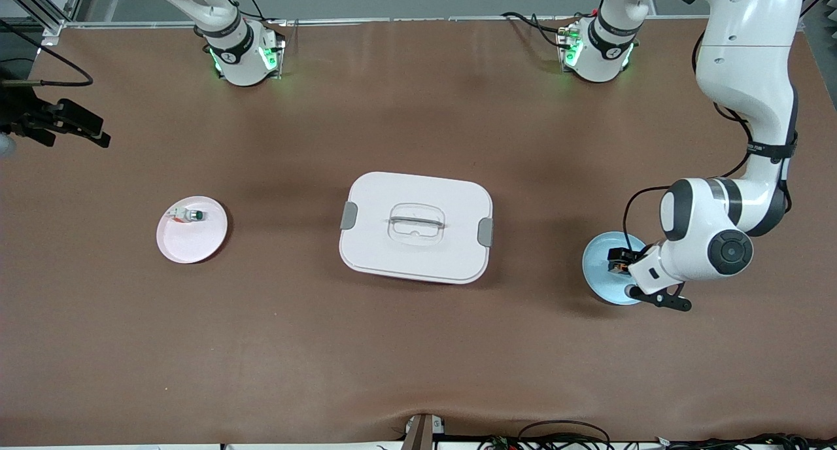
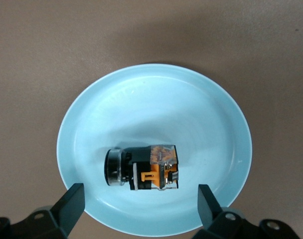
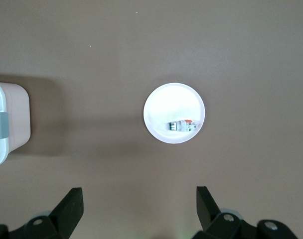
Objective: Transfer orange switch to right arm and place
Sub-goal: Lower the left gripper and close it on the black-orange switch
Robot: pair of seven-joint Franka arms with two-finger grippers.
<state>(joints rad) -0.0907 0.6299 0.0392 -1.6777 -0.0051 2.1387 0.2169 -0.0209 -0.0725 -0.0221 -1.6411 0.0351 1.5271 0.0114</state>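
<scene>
Brown matte tabletop, slightly leathery looking, with a big white rounded-rectangle lidded box (image 1: 416,227) with grey side clips sitting in the middle. Over at the left arm's end there's a glossy pale-blue plate (image 2: 226,119), and the orange switch (image 2: 143,168) is lying on its side in it: small blocky black body, orange insert, a round black collar at one end. The left gripper (image 2: 141,204) hangs right over that plate, jaws spread wide with the switch between them but not touched, so I'd say this is the pre-grasp. Next move needs a straight drop and a squeeze. The right gripper (image 3: 139,206) is also wide open, waiting high over the pink plate (image 1: 203,244) holding a small white part (image 1: 188,216).
</scene>
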